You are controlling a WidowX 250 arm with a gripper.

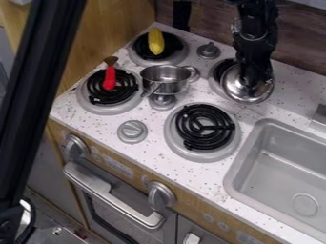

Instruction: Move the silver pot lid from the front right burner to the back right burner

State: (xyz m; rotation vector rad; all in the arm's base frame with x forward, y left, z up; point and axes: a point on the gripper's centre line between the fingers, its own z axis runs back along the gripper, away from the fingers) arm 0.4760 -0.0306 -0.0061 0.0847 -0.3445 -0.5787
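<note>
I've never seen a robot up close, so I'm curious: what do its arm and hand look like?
The single arm is black, with a chunky, uneven outline rather than a smooth tube, and a few small pale glints. Its hand is black too. I can't make out any cables or markings on either.

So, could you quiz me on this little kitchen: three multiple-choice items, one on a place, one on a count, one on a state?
1. Where is the red-handled brush?
A) in the sink
B) on the front-left burner
C) inside the pot

2. How many coil burners has the stovetop?
A) two
B) three
C) four

3. How does the metal pot stand?
A) upright, uncovered
B) upside down
C) on its side

1: B, its handle lies over the black coil.
2: C, two left, two right, one partly behind a shiny metal piece.
3: A, its open top shows the inside.
</note>
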